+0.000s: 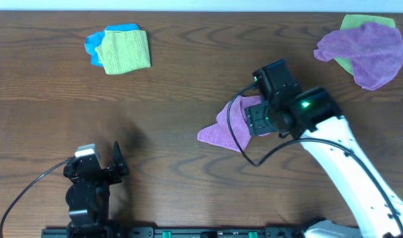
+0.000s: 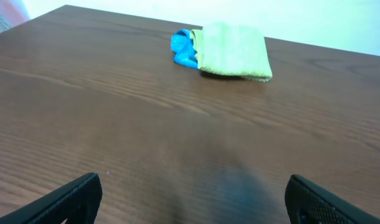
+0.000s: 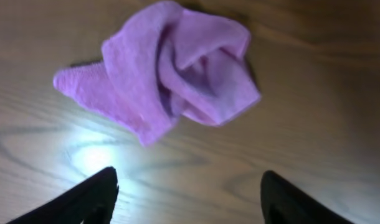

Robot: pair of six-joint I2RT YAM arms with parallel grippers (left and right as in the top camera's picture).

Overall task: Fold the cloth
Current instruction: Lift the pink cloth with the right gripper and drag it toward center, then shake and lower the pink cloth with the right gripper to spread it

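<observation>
Here, cloth [image 1: 224, 125] bunched, long axis diagonal, pointed corner toward robot's near left; right gripper [image 3: 189, 175] apart, empty.

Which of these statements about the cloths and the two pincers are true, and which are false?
1. The cloth lies crumpled on the table, not folded flat. True.
2. The right pincer is shut on the cloth. False: its jaws stand open and the cloth lies free beyond them.
3. The left pincer is open and empty. True.
4. The folded lime-green cloth lies underneath a blue one. False: it lies partly on top of the blue cloth.
</observation>
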